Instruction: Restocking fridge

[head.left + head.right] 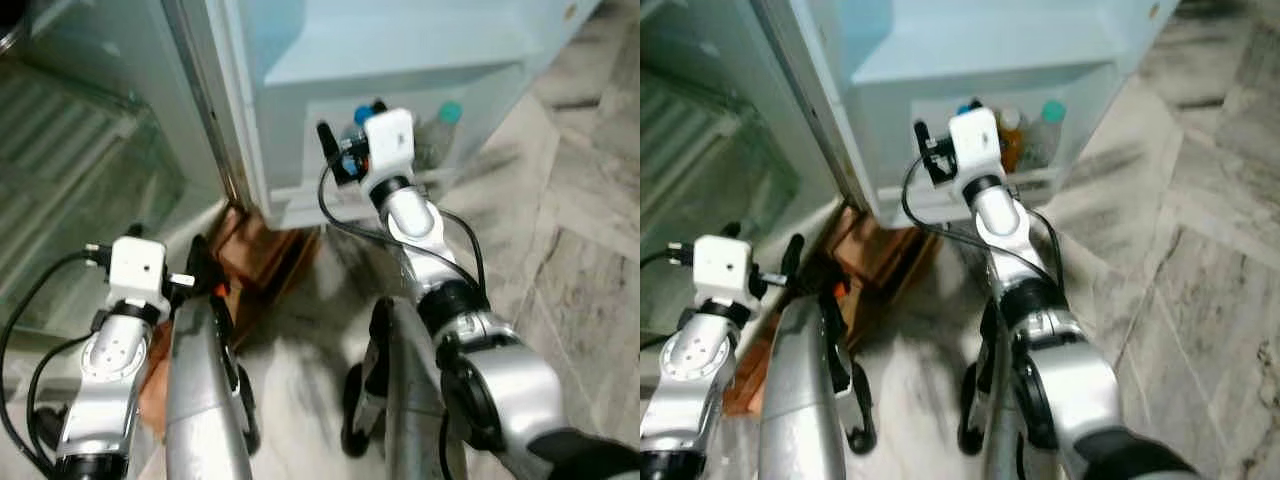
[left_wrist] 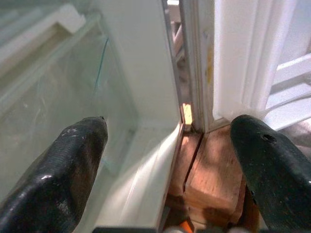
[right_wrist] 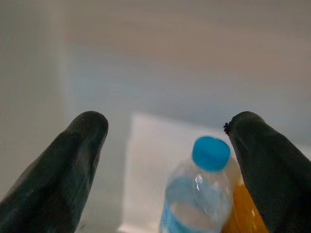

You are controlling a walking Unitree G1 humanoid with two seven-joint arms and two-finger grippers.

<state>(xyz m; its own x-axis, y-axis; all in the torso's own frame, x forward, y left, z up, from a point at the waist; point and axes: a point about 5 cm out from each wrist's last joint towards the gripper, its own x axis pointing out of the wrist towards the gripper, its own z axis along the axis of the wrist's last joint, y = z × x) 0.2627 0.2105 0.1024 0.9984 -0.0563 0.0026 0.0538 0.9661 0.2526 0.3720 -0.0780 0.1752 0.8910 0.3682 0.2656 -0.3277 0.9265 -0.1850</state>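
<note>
The fridge stands open, and its door shelf [image 1: 300,197] holds several bottles. A clear water bottle with a blue cap [image 3: 197,194] stands upright, and an orange bottle [image 3: 243,216] is right behind it. A teal-capped bottle [image 1: 446,128] stands further along the shelf. My right gripper [image 3: 167,124] is open inside the shelf, just above the blue-capped bottle and not touching it. My left gripper [image 2: 170,124] is open and holds nothing. It sits low by the fridge's hinge corner, above a wooden block [image 2: 211,177].
Glass shelves [image 1: 80,150] of the fridge interior lie to my left. The wooden block [image 1: 262,250] props the fridge's bottom corner. Marble floor [image 1: 580,250] stretches out to the right. My own silver legs [image 1: 200,400] fill the foreground.
</note>
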